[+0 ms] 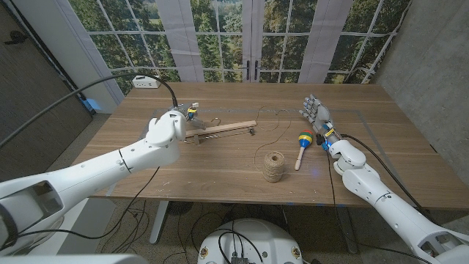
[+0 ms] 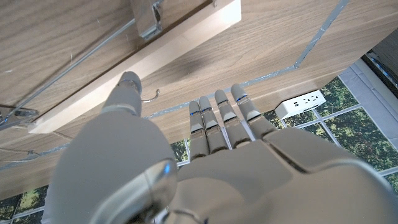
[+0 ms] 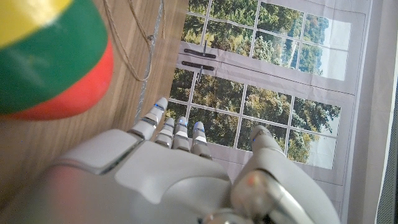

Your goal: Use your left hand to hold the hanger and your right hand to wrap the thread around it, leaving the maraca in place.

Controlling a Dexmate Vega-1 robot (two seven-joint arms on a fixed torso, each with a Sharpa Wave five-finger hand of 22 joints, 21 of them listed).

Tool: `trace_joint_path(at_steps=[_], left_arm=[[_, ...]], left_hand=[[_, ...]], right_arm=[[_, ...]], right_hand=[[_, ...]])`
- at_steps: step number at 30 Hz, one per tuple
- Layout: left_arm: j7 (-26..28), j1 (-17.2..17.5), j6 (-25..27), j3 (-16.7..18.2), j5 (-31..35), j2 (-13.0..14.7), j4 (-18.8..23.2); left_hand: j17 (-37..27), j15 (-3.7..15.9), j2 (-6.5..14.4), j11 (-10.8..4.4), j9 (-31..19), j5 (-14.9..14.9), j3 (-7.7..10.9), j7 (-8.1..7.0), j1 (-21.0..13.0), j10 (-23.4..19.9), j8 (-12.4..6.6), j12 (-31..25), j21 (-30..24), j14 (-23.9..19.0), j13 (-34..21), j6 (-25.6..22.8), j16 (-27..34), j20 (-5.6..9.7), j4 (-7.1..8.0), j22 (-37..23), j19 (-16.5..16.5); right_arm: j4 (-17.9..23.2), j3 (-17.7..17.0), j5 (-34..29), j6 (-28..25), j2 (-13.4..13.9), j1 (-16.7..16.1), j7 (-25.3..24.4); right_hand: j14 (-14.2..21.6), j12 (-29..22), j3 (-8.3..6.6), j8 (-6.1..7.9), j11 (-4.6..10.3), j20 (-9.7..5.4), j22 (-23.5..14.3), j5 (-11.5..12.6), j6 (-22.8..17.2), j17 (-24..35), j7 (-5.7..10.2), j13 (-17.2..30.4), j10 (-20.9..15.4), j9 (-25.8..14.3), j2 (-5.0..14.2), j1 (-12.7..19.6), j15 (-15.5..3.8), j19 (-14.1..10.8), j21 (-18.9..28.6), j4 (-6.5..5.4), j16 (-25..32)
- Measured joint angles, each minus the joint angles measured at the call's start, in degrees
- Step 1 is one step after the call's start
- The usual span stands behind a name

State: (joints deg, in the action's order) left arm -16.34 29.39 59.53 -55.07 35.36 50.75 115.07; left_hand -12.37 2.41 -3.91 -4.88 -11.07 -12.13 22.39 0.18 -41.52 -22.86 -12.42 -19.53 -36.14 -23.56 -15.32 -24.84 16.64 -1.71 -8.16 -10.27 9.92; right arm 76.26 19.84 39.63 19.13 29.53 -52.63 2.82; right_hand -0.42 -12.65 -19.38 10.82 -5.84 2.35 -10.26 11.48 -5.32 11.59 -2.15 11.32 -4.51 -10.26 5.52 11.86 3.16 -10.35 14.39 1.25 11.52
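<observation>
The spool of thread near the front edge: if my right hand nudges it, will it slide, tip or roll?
The spool of thread stands upright on its end, squat, so it probably slides rather than tips. Once on its side it would likely roll. A loose strand trails toward the hanger, so pushing may drag slack.

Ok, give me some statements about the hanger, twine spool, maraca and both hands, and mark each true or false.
1. The left hand is at the wooden hanger. True.
2. The right hand holds the thread. False: it is open, holding nothing, beside the maraca.
3. The twine spool stands upright on the table. True.
4. The maraca lies on top of the hanger. False: it lies on the table, apart from the hanger.
5. Loose thread trails across the table. True.
</observation>
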Motion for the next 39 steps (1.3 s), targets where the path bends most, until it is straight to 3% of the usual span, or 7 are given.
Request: trace_joint_path(at_steps=[14, 17, 33, 34, 39], left_arm=[[-6.36, -3.86, 0.27, -5.18, 6.57, -1.26, -3.32], [-6.7, -4.17, 0.09, -6.09, 7.94, -1.95, -4.57], [-2.83, -2.64, -2.85, -5.59, 11.04, -3.39, -6.37], [-2.49, -0.06, -3.07, -3.85, 11.15, -5.18, -8.29], [-1.19, 0.76, -4.16, -3.15, 11.0, -5.69, -8.82]], left_hand=[[0.13, -0.06, -0.75, 0.06, 0.0, -0.45, -1.31, -0.86, -1.66, -0.2, -0.16, 0.0, 0.39, -0.56, -0.53, -0.86, 0.0, 0.18, -0.48, 0.01, 0.25], [0.13, 0.25, -0.21, -0.65, -0.22, -0.45, -1.33, -1.36, -2.19, -0.92, -0.16, -0.43, 0.39, -0.9, -0.76, -1.36, 0.15, 0.28, -0.46, 0.01, 0.74], [0.31, 0.26, 1.63, -1.34, -0.27, -0.88, -2.01, -2.4, -6.61, -4.71, -1.15, -2.09, 0.12, -4.97, -1.56, -5.52, 2.02, -0.56, -0.68, 0.01, 5.64], [0.26, 0.46, 1.73, -1.26, -0.27, -0.88, -2.01, -2.19, -6.7, -4.79, -1.15, -2.09, 0.05, -5.18, -1.59, -5.74, 2.01, -0.63, -0.68, 0.01, 6.02], [0.23, 0.47, 2.71, -1.16, -0.27, -0.88, -2.24, -1.79, -8.62, -5.51, -1.15, -2.32, -0.96, -6.0, -1.85, -6.14, 2.67, -1.12, -0.91, 0.01, 9.6]], right_arm=[[-1.07, 0.3, 0.2, -0.07, -0.64, 0.61, 0.61], [-1.2, 0.33, 0.2, -0.07, -0.78, 0.67, 0.61], [-1.76, 0.42, 0.2, -0.07, -1.39, 0.71, 0.39], [-1.8, 0.43, 0.15, -0.01, -1.43, 0.71, -0.12], [-1.97, 0.43, 0.15, 0.07, -1.55, 0.66, -0.25]], right_hand=[[0.0, 0.0, 0.0, 0.0, 0.0, 0.0, 0.01, 0.0, 0.0, 0.0, 0.0, 0.0, 0.01, 0.0, 0.0, 0.0, 0.0, 0.0, 0.0, 0.0, 0.0], [0.23, 0.0, 0.0, 0.0, 0.0, 0.0, 0.01, 0.0, 0.0, -0.01, 0.0, 0.0, 0.01, 0.0, 0.0, 0.0, 0.23, 0.0, 0.0, 0.0, 0.0], [0.23, 0.0, 0.0, 0.0, -0.31, 0.0, 0.01, 0.0, -0.21, -0.14, 0.21, 0.0, -0.31, 0.0, 0.0, 0.0, 0.22, 0.01, -0.22, 0.0, 0.0], [0.22, 0.0, 0.0, 0.0, -0.31, 0.0, 0.01, 0.0, -0.21, -0.14, 0.21, 0.0, -0.3, 0.0, 0.0, 0.0, 0.23, 0.01, -0.22, 0.0, 0.0], [0.22, 0.0, 0.0, 0.0, -0.31, 0.0, 0.01, 0.0, -0.21, -0.03, 0.21, 0.0, -0.3, 0.0, 0.04, -0.04, 0.22, 0.01, -0.22, 0.0, 0.0]])
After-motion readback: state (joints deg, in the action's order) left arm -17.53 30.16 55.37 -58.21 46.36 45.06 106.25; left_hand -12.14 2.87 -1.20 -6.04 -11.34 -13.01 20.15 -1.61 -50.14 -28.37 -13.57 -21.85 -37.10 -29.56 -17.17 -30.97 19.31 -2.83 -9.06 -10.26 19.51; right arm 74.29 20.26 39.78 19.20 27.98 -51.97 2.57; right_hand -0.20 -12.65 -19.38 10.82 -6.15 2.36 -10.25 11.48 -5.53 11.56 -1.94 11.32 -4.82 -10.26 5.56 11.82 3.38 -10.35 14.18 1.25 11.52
